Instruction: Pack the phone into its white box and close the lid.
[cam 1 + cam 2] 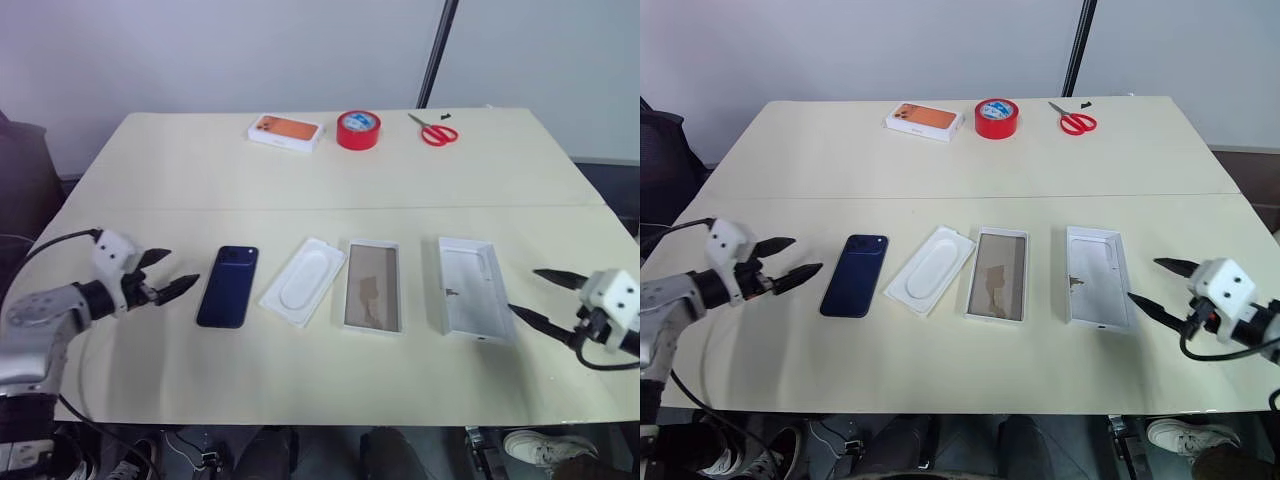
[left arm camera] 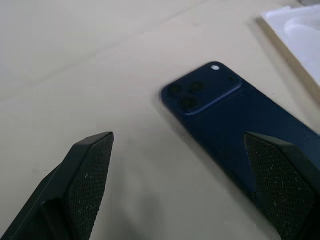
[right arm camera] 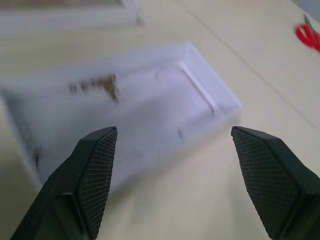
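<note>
Left eye view has the big cream-coloured table (image 1: 330, 380) with everything laid out in a row across the near half. Biggest piece is the deep white rectangular lid (image 1: 474, 290), open side up, toward the right. Just left of it sits the shallow white box with the brownish floor (image 1: 372, 287), nothing in it. Next over is the flat white insert with an oval recess (image 1: 303, 281), lying at a slant, then the glossy dark navy-blue phone (image 1: 228, 286), back up, camera cluster at its far corner. So the phone's on the bare table, not in the box.

Left gripper (image 1: 163, 274) hovers just left of the phone, fingers spread wide, holding nothing. Right gripper (image 1: 541, 297) hangs beside the lid's right edge, fingers also spread, not touching it.

At the far edge: an orange-topped white box (image 1: 286, 132), red tape roll (image 1: 358, 130), red-handled scissors (image 1: 434, 130).
</note>
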`<state>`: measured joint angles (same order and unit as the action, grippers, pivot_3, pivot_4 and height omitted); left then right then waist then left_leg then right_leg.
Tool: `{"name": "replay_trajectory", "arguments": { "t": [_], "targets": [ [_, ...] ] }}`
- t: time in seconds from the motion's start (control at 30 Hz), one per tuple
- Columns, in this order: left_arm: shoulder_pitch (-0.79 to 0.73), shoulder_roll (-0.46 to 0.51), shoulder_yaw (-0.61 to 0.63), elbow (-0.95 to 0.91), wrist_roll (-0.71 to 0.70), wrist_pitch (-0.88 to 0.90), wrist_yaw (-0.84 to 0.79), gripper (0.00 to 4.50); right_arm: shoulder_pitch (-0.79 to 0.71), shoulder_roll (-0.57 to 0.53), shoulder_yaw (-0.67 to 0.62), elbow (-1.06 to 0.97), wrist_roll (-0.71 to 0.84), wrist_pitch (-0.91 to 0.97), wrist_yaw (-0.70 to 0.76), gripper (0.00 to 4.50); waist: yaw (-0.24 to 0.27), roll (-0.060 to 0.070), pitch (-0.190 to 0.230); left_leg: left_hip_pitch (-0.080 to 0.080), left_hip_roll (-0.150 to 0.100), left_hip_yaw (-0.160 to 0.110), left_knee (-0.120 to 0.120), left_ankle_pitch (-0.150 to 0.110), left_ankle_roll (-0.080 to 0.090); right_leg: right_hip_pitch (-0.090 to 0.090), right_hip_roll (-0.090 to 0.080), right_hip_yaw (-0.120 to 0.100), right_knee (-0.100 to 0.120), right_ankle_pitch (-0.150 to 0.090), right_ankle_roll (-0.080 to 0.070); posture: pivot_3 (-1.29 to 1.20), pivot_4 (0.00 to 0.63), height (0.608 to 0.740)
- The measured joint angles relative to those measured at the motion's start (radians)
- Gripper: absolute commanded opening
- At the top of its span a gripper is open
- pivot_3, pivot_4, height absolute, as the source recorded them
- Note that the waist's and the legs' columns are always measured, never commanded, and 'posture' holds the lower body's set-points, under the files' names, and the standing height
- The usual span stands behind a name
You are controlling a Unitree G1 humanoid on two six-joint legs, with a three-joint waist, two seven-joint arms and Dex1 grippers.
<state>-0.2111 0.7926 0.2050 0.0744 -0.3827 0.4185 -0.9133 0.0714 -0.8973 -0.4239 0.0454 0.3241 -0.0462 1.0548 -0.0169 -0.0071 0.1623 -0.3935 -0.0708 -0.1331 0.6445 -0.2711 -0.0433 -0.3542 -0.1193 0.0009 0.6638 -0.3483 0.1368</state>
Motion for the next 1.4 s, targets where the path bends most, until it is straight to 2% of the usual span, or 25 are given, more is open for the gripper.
{"name": "replay_trajectory", "arguments": {
  "t": [0.2, 0.3, 0.43, 0.63, 1.0, 1.1, 1.33, 1.4],
  "targets": [
    [-0.168, -0.073, -0.059, -0.005, -0.082, 0.283, 0.033, 4.32, -0.113, 0.022, 0.137, -0.22, 0.001, 0.126, -0.075, 3.81, 0.0, -0.001, 0.0, -0.002, 0.0, 0.0, 0.001, 0.003, -0.006, -0.001, 0.0, -0.001, 0.0, 0.0, 0.0, 0.0, 0.15, 0.74],
    [-0.223, -0.091, -0.061, -0.002, -0.13, 0.398, 0.035, 4.32, -0.129, 0.037, 0.161, -0.254, 0.001, 0.156, -0.104, 3.81, 0.001, -0.001, 0.001, -0.002, 0.0, 0.0, 0.001, 0.003, -0.006, -0.001, 0.0, -0.001, 0.0, 0.0, 0.0, 0.0, 0.15, 0.74],
    [-0.318, -0.16, -0.083, 0.026, -0.22, 0.592, 0.037, 4.32, -0.176, 0.063, 0.223, -0.257, -0.015, 0.166, -0.121, 3.81, 0.0, -0.001, 0.001, -0.003, -0.001, -0.001, 0.002, 0.004, -0.006, -0.001, 0.0, -0.001, 0.001, 0.0, 0.0, 0.0, 0.15, 0.74],
    [-0.332, -0.246, -0.157, 0.058, -0.239, 0.656, 0.026, 4.32, -0.185, 0.062, 0.225, -0.237, -0.039, 0.15, -0.127, 3.81, -0.003, -0.002, 0.001, -0.003, -0.001, 0.0, 0.002, 0.004, -0.007, -0.003, 0.001, -0.001, 0.001, 0.0, 0.0, 0.0, 0.15, 0.74],
    [-0.386, -0.25, -0.229, 0.114, -0.189, 0.637, 0.038, 4.32, -0.15, 0.065, 0.224, -0.238, -0.048, 0.126, -0.145, 3.81, -0.001, -0.001, 0.001, -0.003, -0.001, 0.0, 0.002, 0.004, -0.007, -0.002, 0.001, -0.001, 0.001, 0.0, 0.0, 0.0, 0.15, 0.74],
    [-0.394, -0.265, -0.22, 0.133, -0.191, 0.655, 0.05, 3.44, -0.151, 0.065, 0.224, -0.238, -0.049, 0.126, -0.148, 3.87, 0.0, 0.0, 0.0, -0.002, -0.001, 0.0, 0.002, 0.004, -0.007, -0.002, 0.001, -0.001, 0.001, 0.0, 0.0, 0.0, 0.15, 0.74],
    [-0.394, -0.301, -0.203, 0.162, -0.196, 0.722, 0.107, 0.03, -0.152, 0.075, 0.233, -0.236, -0.068, 0.101, -0.154, 3.87, 0.001, -0.001, 0.0, -0.003, -0.001, 0.0, 0.002, 0.004, -0.007, -0.002, 0.001, -0.001, 0.001, 0.0, 0.0, 0.0, 0.15, 0.74],
    [-0.396, -0.313, -0.179, 0.168, -0.207, 0.757, 0.121, 0.03, -0.151, 0.075, 0.233, -0.236, -0.07, 0.096, -0.154, 3.87, 0.001, -0.001, 0.0, -0.003, -0.001, 0.0, 0.002, 0.004, -0.007, -0.002, 0.001, -0.001, 0.001, 0.0, 0.0, 0.0, 0.15, 0.74]
  ]
}}
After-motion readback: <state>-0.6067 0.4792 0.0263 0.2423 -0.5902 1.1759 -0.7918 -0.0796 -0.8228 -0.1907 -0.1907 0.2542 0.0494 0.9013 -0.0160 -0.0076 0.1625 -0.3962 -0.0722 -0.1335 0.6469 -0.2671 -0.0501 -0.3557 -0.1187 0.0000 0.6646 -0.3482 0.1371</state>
